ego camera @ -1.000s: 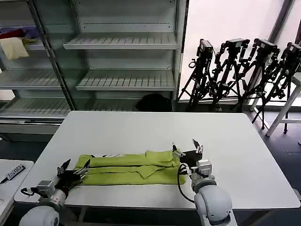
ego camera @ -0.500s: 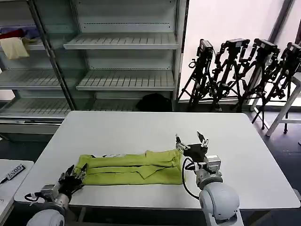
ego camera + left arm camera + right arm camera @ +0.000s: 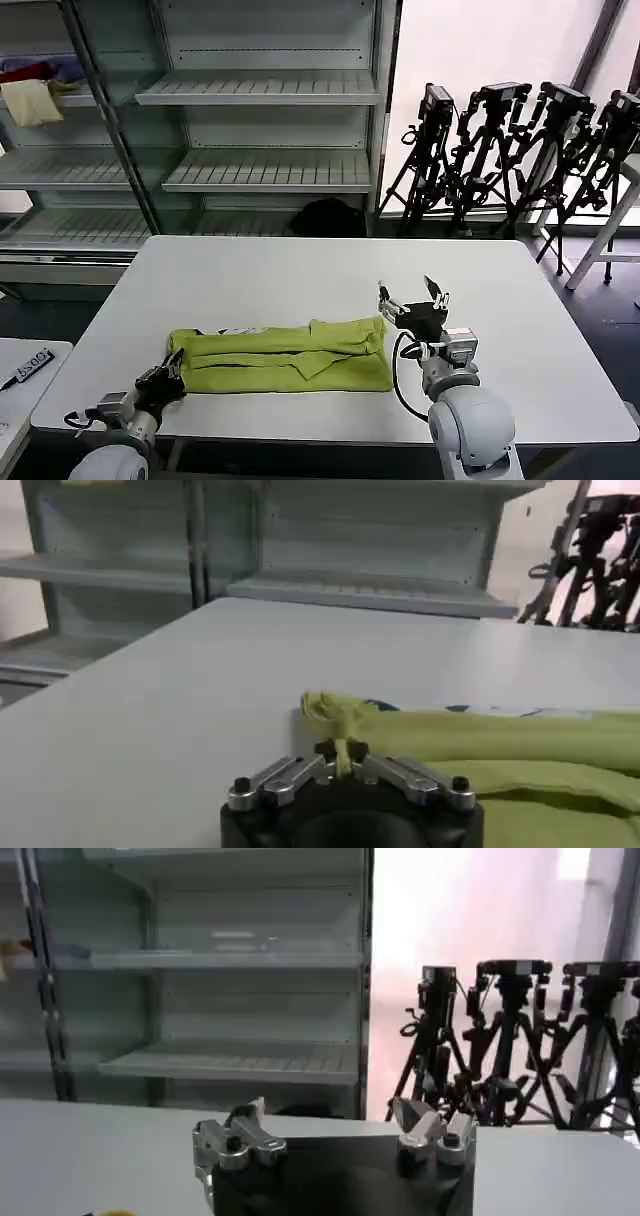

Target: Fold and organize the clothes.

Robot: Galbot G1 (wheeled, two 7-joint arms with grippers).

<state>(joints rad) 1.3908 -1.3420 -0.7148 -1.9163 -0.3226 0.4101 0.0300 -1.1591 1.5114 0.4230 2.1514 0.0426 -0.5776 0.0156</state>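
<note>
left gripper [image 3: 343, 752] has now clamped the left edge of the green t-shirt [image 3: 285, 355], folded lengthwise mid-table; right gripper [image 3: 412, 297] has let go and backed off right, fingers spread wide. likely next: drag the t-shirt left.

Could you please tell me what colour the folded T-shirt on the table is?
The T-shirt is lime green, clearest in the head view.

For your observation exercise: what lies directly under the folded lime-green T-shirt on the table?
The T-shirt lies on the white table, bare around it. The left gripper pinches its left edge; the right gripper hangs open beside its other end. Anything beneath the cloth is covered.
</note>
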